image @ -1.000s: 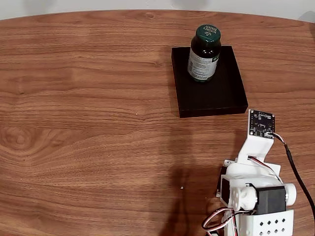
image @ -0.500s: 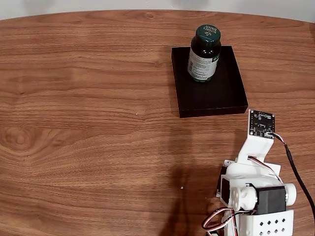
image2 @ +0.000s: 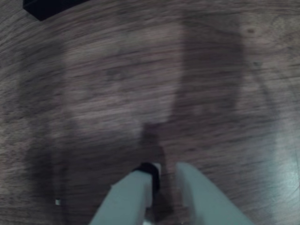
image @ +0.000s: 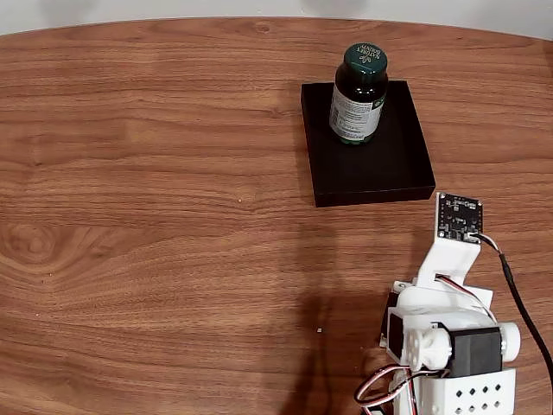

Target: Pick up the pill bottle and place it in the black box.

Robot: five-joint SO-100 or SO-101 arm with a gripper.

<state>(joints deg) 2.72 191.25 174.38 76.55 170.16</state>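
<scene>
In the fixed view the pill bottle (image: 358, 93) is standing upright inside the black box (image: 367, 164), toward the far end of it, so judging by how things lie the job looks pretty much done. The arm (image: 445, 346) is folded up at the bottom right, close to the box's near right corner, with its wrist camera, a small circuit board (image: 459, 216) on a white bracket, sticking up at the top of the arm. Nothing else on the wooden table (image: 155, 216) really stands in the way. Only risk I can see: the bottle is tall next to those low walls, so if the arm swung out over the box it could clip the cap and tip it, and the loose cable (image: 518, 298) on the right could snag on a move. Over in the wrist view, pretty blurry, the gripper (image2: 164, 172) points down at bare wood with a narrow gap between the fingertips (image2: 192, 180), nearly closed and holding nothing. A corner of the black box (image2: 44, 7) peeks in at the top left.
</scene>
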